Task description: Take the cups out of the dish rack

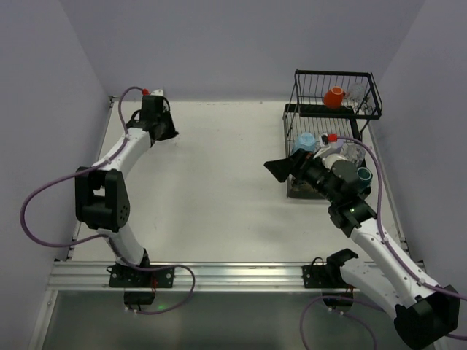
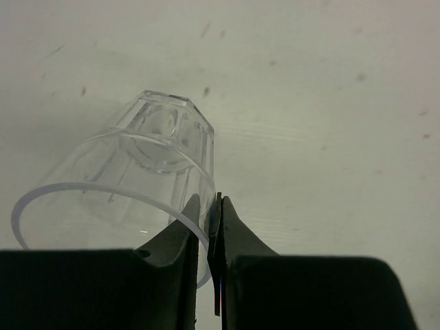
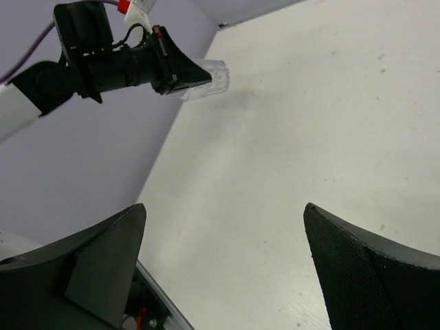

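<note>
As I look down from overhead, the white table (image 1: 219,189) fills most of the view. The black wire dish rack (image 1: 332,72) stands at its far right corner, far larger than anything it holds.

My right arm (image 1: 379,240) reaches up from the near right and lies over the rack's lower tray, its wrist pointing left across the table. My left arm (image 1: 109,189) stretches along the left edge to the far left corner, well apart from the rack.

In the raised upper basket I see an orange-red cup (image 1: 333,97) with a clear glass (image 1: 357,91) just beside it on the right. A light blue cup (image 1: 305,140) sits in the lower tray, just beside my right wrist. Other cups and glasses in the tray show around that arm.

The right gripper (image 3: 224,210) has its jaws spread wide with only bare table between them.

The left gripper (image 2: 208,206) is pinched tight on the rim wall of a clear faceted glass (image 2: 148,158), one finger inside the mouth and one outside. That glass is tilted on its side, base pointing away from the wrist, over the far left corner. I cannot tell whether it touches the table.
</note>
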`<state>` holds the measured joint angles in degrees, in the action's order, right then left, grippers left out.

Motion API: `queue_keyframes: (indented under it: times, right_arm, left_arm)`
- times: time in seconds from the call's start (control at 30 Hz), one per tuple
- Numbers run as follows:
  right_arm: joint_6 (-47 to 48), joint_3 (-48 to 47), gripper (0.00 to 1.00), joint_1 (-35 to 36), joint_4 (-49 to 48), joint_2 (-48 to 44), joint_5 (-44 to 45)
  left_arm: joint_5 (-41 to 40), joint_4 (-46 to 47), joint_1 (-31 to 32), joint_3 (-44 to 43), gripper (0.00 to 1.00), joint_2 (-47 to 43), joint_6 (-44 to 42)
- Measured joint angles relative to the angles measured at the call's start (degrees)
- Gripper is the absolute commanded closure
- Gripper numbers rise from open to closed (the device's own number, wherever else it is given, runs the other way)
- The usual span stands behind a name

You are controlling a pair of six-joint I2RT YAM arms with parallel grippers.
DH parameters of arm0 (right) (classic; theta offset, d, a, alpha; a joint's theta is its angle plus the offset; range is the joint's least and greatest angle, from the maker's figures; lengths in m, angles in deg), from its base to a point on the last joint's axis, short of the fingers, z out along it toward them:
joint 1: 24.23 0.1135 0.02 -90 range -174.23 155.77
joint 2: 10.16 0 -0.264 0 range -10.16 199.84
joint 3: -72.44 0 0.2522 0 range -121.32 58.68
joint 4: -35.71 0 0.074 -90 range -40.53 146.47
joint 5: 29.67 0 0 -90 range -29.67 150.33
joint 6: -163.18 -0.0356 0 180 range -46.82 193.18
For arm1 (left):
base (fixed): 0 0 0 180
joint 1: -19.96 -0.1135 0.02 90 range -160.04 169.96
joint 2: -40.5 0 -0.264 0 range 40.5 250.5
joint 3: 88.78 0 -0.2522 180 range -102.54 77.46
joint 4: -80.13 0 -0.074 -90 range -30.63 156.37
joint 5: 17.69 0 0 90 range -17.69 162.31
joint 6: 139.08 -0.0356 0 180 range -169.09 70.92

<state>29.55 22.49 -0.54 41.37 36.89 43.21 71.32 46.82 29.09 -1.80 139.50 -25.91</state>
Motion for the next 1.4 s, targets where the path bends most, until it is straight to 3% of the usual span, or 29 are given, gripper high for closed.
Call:
queue_keyframes:
  times: [0.2, 0.5, 0.6, 0.8, 0.83, 1.03, 1.1, 1.13, 1.27, 1.4]
  right_arm:
    - [6.4, 0.3, 0.01, 0.0, 7.9, -3.0, 1.1]
    - [11.2, 1.5, 0.01, 0.0, 10.5, -4.0, 1.2]
    - [11.9, 1.9, 0.01, 0.0, 10.9, -3.9, 1.2]
    - [12.7, 3.3, 0.01, 0.0, 10.7, -3.8, 1.2]
    - [12.8, 3.6, 0.01, 0.0, 10.7, -3.8, 1.2]
    - [13.4, 3.9, 0.01, 0.0, 10.8, -3.7, 1.4]
    - [13.7, 3.9, 0.01, 0.0, 10.8, -3.7, 1.4]
    - [13.8, 3.9, 0.01, 0.0, 10.8, -3.7, 1.4]
    - [14.4, 3.9, 0.01, 0.0, 11.0, -4.0, 2.8]
    - [14.8, 4.1, 0.01, 0.0, 11.0, -5.1, 4.4]
  left_arm:
    - [-6.2, -13.2, -5.2, -4.5, 1.0, 8.7, -2.9]
    - [-8.4, -22.9, -8.4, -16.9, 1.0, 18.1, -5.3]
    - [-8.9, -25.9, -8.6, -18.7, 0.94, 20.4, -6.1]
    - [-8.6, -29.3, -8.6, -21.4, 0.67, 22.0, -6.5]
    - [-8.7, -29.6, -8.6, -21.8, 0.55, 22.2, -6.5]
    - [-8.2, -30.3, -8.6, -22.1, 0.18, 22.2, -6.2]
    - [-7.7, -30.3, -8.6, -22.1, 0.11, 21.8, -5.9]
    - [-7.5, -30.3, -8.6, -22.2, 0.0, 21.4, -5.8]
    - [-6.1, -29.2, -8.6, -22.2, 0.0, 16.6, -4.7]
    - [-5.4, -22.1, -8.3, -19.8, 0.0, 5.0, -3.7]
